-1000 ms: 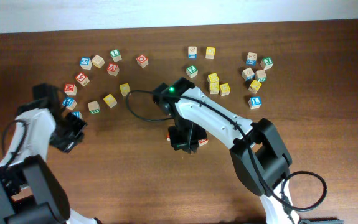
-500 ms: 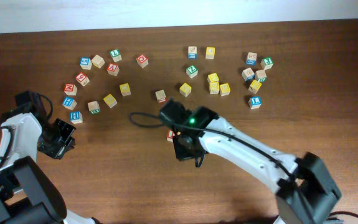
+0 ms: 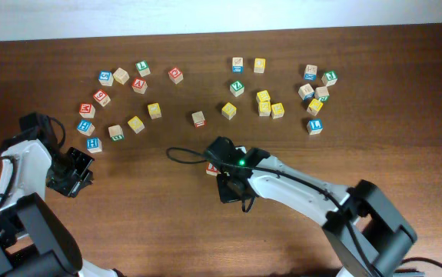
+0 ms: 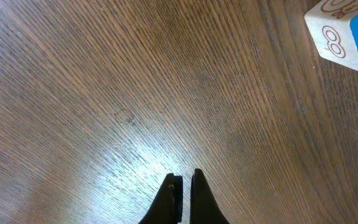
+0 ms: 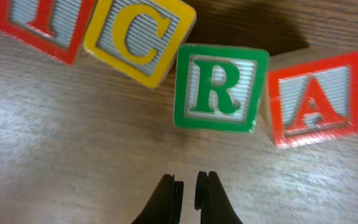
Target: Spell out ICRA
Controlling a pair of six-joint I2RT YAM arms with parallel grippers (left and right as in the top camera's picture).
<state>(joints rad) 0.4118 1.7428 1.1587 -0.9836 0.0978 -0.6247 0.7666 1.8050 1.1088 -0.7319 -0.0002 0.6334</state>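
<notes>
Right jaws: closed on nothing, poised just short of the row.
Change: right arm (image 3: 297, 188) had lowered toward the tabletop; left arm (image 3: 28, 154) had drawn off leftward, jaws closed, empty.
Row: red-I wooden cube (image 5: 38, 25), yellow-C cube (image 5: 140, 38), green-R cube (image 5: 219, 89) and red-A cube (image 5: 315, 99) lined up mid-tabletop, C skewed; the word looked spelled.
Views: right wrist read all four letters; overhead, the arm hid most of them but showed loose letter cubes (image 3: 197, 118) toward the far edge.
</notes>
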